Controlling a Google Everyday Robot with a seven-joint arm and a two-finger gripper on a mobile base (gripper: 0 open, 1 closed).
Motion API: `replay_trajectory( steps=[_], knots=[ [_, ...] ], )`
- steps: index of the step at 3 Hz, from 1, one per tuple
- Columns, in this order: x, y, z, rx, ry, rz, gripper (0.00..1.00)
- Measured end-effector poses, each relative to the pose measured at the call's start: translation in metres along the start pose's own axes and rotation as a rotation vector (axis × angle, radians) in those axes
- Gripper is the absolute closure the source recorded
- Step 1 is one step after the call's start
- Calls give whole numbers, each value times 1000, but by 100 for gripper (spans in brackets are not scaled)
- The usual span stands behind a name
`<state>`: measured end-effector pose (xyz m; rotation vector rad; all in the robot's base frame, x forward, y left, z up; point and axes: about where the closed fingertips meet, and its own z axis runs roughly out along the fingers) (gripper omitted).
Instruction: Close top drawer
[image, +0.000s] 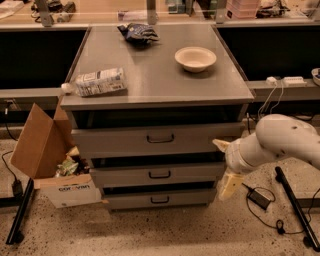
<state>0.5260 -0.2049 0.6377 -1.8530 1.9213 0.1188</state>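
Note:
The top drawer (115, 140) is the uppermost of three grey drawers in a grey metal cabinet. Its flat front carries a small dark bar handle (160, 138) at centre. It stands pulled out a little, with a dark gap between its front and the cabinet top. My gripper (225, 166) is at the right end of the drawer fronts, level with the middle drawer. Its cream fingers (229, 184) are spread open and hold nothing. The upper fingertip lies in front of the top drawer's right end.
The cabinet top (150, 75) holds a cream bowl (195, 58), a lying plastic bottle (97, 81) and a dark bag (138, 33). An open cardboard box (47, 155) of rubbish stands at the left. Cables and a power brick (260, 198) lie on the floor at the right.

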Motion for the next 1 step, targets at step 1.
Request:
replay_trajectory(
  steps=[1],
  knots=[
    [-1, 11, -26, 62, 11, -48, 0]
  ],
)
